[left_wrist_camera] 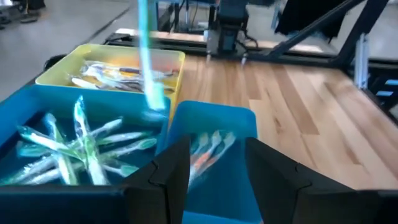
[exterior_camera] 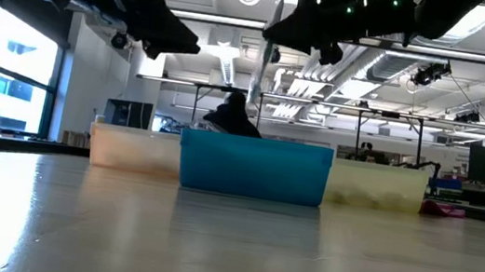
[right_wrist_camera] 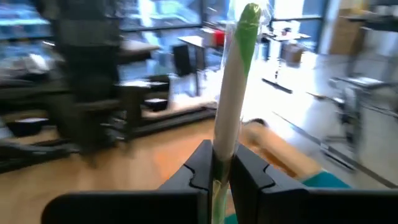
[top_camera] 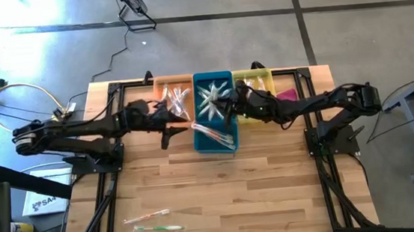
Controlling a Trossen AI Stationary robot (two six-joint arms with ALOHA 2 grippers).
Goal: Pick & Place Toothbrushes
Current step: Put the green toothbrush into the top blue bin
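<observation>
So we've got three plastic bins in a row at the far edge of the slatted wood table (top_camera: 221, 190): an orange bin (top_camera: 172, 89), a blue bin (top_camera: 217, 141) in the middle w/ two compartments, and a yellow bin (top_camera: 252, 76). All hold toothbrushes in crinkly clear wrappers; the blue one's far compartment has a starburst pile of green/white ones (left_wrist_camera: 81, 146), and its near compartment holds a few w/ orange bits. Our right gripper (right_wrist_camera: 219, 171) is clamped tight on one green-and-white toothbrush (right_wrist_camera: 233, 87), slim rounded handle standing upright, held above the blue bin. Left gripper (left_wrist_camera: 217, 168) hangs over the seam btwn orange and blue bins, dark blocky fingers parted, nothing in them. Two more wrapped toothbrushes (top_camera: 152, 221) lie flat near the table's front edge, well apart from the bins, one pinkish, one green
</observation>
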